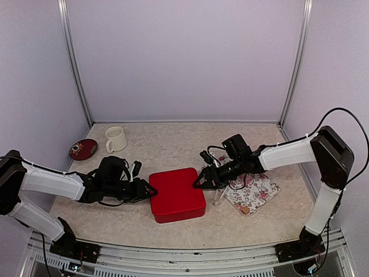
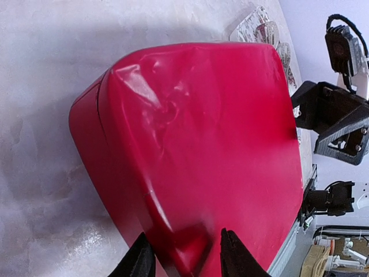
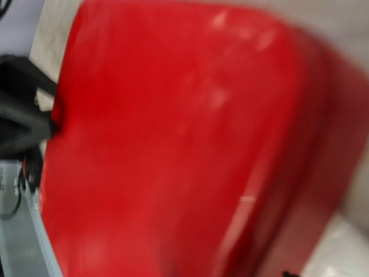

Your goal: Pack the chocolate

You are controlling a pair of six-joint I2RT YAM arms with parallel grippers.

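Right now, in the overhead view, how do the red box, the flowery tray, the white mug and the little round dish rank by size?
1. red box
2. floral tray, partly hidden
3. white mug and round dish: these look about alike, so I leave them unranked.

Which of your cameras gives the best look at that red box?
The top external view: it alone shows the whole red box, closed and sharp. The left wrist view shows it close up, its top dented, the near end cut off. The right wrist view shows only a blurred red surface.
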